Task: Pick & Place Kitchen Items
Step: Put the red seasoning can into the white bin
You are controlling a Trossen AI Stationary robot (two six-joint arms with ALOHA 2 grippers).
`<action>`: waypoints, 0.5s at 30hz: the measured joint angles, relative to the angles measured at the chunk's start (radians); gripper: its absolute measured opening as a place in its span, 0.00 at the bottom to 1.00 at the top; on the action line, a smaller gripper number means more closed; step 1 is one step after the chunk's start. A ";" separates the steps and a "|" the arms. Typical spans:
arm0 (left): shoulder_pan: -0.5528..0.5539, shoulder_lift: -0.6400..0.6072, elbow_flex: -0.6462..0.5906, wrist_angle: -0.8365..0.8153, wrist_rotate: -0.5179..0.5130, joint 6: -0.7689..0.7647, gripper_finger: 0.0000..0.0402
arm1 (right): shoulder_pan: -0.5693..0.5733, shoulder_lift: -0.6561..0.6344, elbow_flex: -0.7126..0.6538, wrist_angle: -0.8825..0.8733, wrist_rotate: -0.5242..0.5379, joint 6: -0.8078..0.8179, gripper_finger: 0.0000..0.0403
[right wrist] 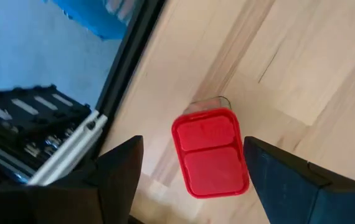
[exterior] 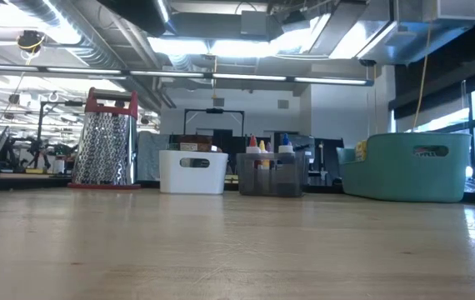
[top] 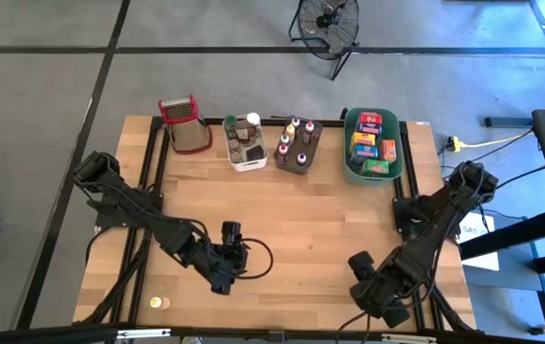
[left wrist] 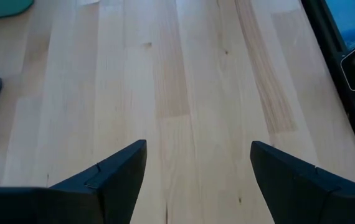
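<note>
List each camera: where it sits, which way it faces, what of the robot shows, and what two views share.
High view: above the table, looking straight down; both arms show, left gripper and right gripper near the front edge.
Low view: at table-top height, looking level at the grater, white tub, grey tub and green tub; no robot part shows.
Left wrist view: past its open fingers onto bare wood.
Right wrist view: past its open fingers onto a red-capped container.
High and low views share the grater and three tubs.
</note>
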 joint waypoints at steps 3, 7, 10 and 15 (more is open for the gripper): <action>0.000 0.000 0.000 0.000 0.000 0.015 0.70 | -0.001 0.000 0.000 0.018 0.000 0.052 0.69; 0.000 0.000 0.000 0.000 0.000 0.016 0.70 | -0.001 0.000 0.000 0.082 0.000 0.054 0.69; 0.000 0.000 0.000 0.000 0.000 0.016 0.70 | -0.001 0.000 0.000 0.119 -0.003 0.043 0.69; -0.005 0.000 0.001 0.000 0.000 -0.001 0.70 | -0.002 0.000 0.000 0.134 0.005 0.075 0.69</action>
